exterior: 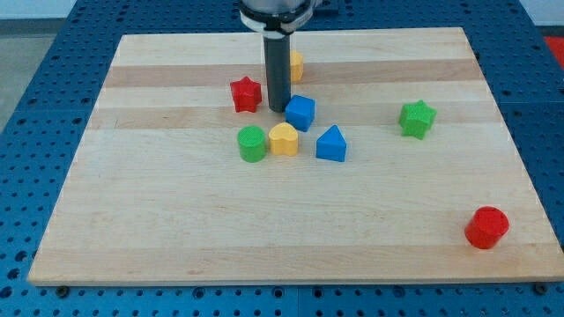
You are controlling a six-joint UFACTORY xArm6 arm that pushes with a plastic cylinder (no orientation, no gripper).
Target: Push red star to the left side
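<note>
The red star (pixel 246 94) lies on the wooden board (pixel 176 211), above the middle and a little to the view's left. My tip (pixel 278 109) stands just to the right of the star, with a small gap between them. The blue cube (pixel 300 113) sits right against the tip's right side. A yellow block (pixel 296 64) is partly hidden behind the rod.
A green cylinder (pixel 252 144), a yellow heart-like block (pixel 284 139) and a blue triangular block (pixel 331 144) form a row below the tip. A green star (pixel 417 119) lies at the right. A red cylinder (pixel 487 227) lies near the bottom right corner.
</note>
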